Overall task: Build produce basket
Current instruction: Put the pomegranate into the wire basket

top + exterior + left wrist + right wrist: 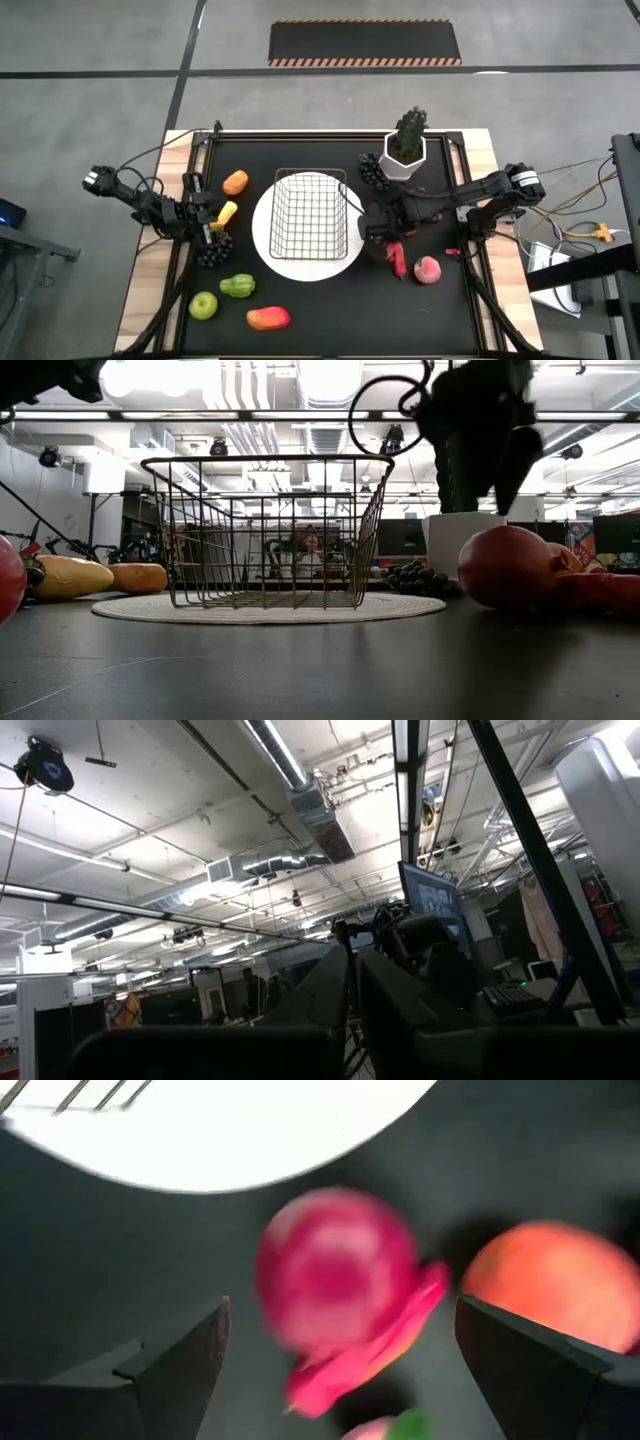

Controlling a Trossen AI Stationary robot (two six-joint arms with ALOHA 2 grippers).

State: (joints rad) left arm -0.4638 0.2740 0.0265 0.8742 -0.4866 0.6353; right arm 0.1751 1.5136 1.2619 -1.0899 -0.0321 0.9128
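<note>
Basket (311, 214) sat empty; right hand (335, 1365), open, hovered over red apple (335, 1270). Next: descend, close. Left hand (205, 215): grip state unclear.

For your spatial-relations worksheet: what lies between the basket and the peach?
In the high view, the right gripper and, under it, the red apple and red chili lie between the basket and the peach.

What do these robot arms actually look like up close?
Two slim, dark, jointed arms with pale silvery caps at their outer joints and thin black cables trailing. The left end effector and right end effector are black; the right's fingers are blocky and angular.
</note>
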